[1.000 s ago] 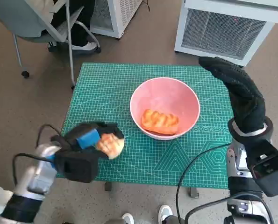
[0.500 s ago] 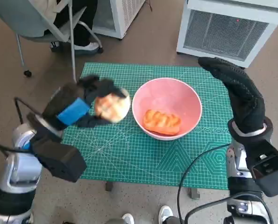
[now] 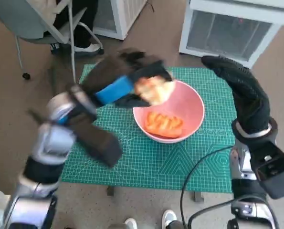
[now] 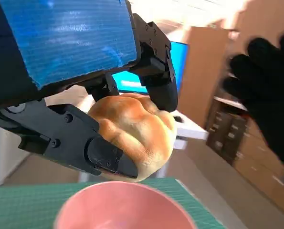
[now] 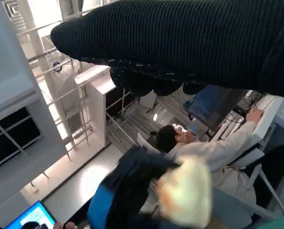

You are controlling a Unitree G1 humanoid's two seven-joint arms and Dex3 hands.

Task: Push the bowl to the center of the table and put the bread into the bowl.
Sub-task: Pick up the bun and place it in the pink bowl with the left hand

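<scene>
A pink bowl (image 3: 189,102) sits near the middle of the green cutting mat (image 3: 127,157), with an orange-glazed loaf of bread (image 3: 164,123) inside it. My left hand (image 3: 125,81) grips a round golden bread roll (image 3: 154,89) in the air over the bowl's left rim. In the left wrist view the roll (image 4: 132,129) sits between the black fingers (image 4: 99,152), above the bowl (image 4: 122,207). My right hand (image 3: 242,93) is raised beside the bowl's right side, fingers straight and holding nothing. The right wrist view shows the glove (image 5: 189,43) and the blurred roll (image 5: 184,193).
A white grilled cabinet (image 3: 227,31) stands behind the table, and another (image 3: 120,14) at the back left. A grey chair (image 3: 41,24) with a seated person's legs is at the upper left. A person (image 5: 213,148) sits in the right wrist view. Feet (image 3: 149,220) show below the table.
My left hand has lifted the roll from the mat's front left, up and to the right, until it hangs over the bowl's rim. The right hand has stayed in place.
</scene>
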